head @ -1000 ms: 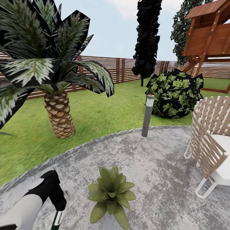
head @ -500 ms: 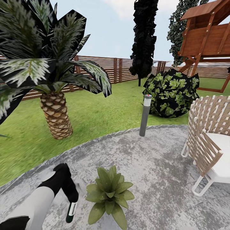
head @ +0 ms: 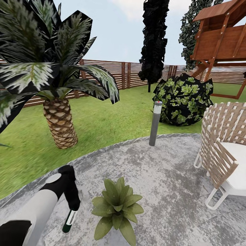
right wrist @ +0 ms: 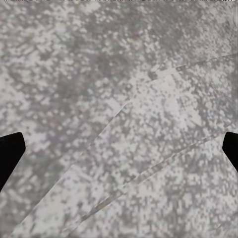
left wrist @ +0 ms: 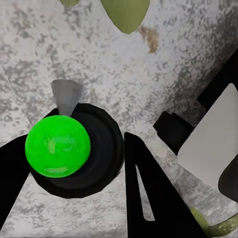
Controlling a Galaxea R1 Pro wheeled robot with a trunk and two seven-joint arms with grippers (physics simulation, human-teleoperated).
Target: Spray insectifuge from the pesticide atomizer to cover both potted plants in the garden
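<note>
The step in hand looked like the spraying of the near potted plant, and doing it well would, I judged, call for turning the nozzle end of the pesticide atomizer toward the leaves rather than the paving, then sweeping it across the whole rosette so that no leaf was missed. No insectifuge specks could be made out on the leaves or in the air.

In the head view the left gripper hung low over the patio, its fingers clamped on the upper part of the atomizer, which hung below them, tilted, with its dark end down toward the stone. In the left wrist view the bottle sat between the two dark fingers, seen end-on as a dark round body with a bright green knob at its centre. The plant stood just beside the fingers, on the side toward the wicker chair, apart from the bottle and not touching it; a leaf tip showed ahead of the fingers in the wrist view.

The right gripper looked down on bare patio stone, its fingers spread wide apart and holding nothing. A second potted plant could not be placed from these views.
</note>
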